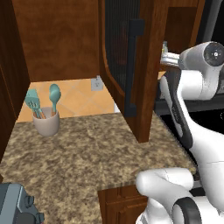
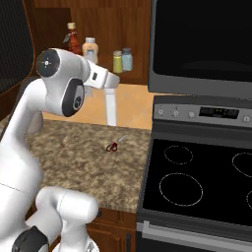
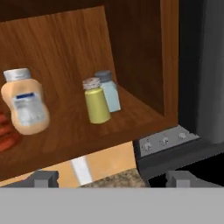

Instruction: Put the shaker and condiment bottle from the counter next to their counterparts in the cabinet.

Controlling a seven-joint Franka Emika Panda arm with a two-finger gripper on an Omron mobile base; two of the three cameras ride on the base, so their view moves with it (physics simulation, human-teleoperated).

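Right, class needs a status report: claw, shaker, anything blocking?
Claw open, empty. Shaker upright on cabinet shelf beside pale blue bottle. Nothing blocking.

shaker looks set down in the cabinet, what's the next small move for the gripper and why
Probably back the gripper straight out. The shaker stands upright on the cabinet shelf beside the pale blue bottle, clear of the open fingers, with the red bottle already shelved.

Showing glossy white rounded arm (image 2: 29, 147) shells, dark grey bands at joints, a round grey cap with a small centre screw (image 2: 47, 63), two small dark fingertips (image 3: 43, 178).
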